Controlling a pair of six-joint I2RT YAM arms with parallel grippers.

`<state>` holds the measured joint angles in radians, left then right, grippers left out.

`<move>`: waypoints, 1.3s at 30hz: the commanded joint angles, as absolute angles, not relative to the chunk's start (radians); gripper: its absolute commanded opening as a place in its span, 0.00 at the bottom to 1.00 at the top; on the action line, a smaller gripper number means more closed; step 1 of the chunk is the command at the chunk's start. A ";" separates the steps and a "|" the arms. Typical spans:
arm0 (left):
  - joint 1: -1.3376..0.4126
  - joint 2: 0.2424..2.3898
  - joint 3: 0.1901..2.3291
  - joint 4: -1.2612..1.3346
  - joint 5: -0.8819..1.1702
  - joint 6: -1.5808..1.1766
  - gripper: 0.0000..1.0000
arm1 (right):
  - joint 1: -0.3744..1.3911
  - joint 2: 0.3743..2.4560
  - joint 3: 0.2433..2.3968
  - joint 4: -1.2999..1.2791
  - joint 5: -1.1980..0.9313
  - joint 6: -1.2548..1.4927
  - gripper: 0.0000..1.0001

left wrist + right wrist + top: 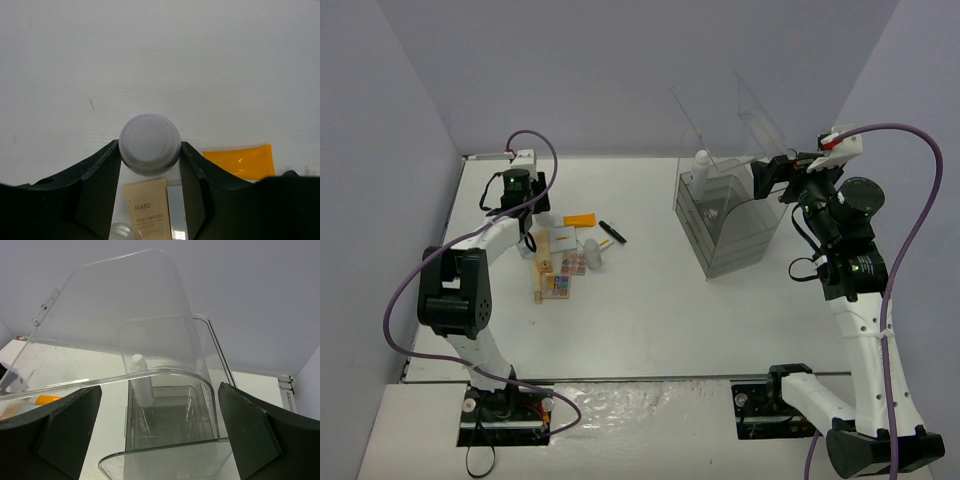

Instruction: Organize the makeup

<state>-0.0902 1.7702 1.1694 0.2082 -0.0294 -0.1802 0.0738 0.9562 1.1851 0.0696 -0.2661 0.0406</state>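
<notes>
Seemingly left gripper pinched white bottle beside orange flat case.
Firm squeeze and straight lift were needed; right gripper gaped.

Left wrist view: beige tube carries brand word "MAZO" in dark capitals, upper left of its face. Finer print lines directly beneath brand word: too small to read. Top external view, right wrist view: no legible text, number or sign on any item.
</notes>
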 commanded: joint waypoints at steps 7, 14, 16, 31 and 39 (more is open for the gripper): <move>-0.111 1.646 1.306 0.282 0.077 -0.140 0.00 | 0.080 0.954 1.215 0.189 -0.259 0.044 1.00; -0.194 1.581 1.401 0.198 0.153 -0.135 0.00 | 0.080 0.951 1.210 0.189 -0.256 0.043 1.00; -0.240 1.570 1.427 0.181 0.170 -0.128 0.00 | 0.080 0.947 1.210 0.189 -0.256 0.043 1.00; -0.618 1.675 1.621 0.167 0.223 -0.108 0.00 | 0.080 0.960 1.215 0.191 -0.263 0.054 1.00; -0.718 1.751 1.679 0.241 0.194 -0.122 0.00 | 0.080 0.969 1.229 0.191 -0.267 0.060 1.00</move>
<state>-0.6858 1.7608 1.5682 0.0805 0.2080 -0.1276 0.0738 0.9586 1.1851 0.0696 -0.2665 0.0454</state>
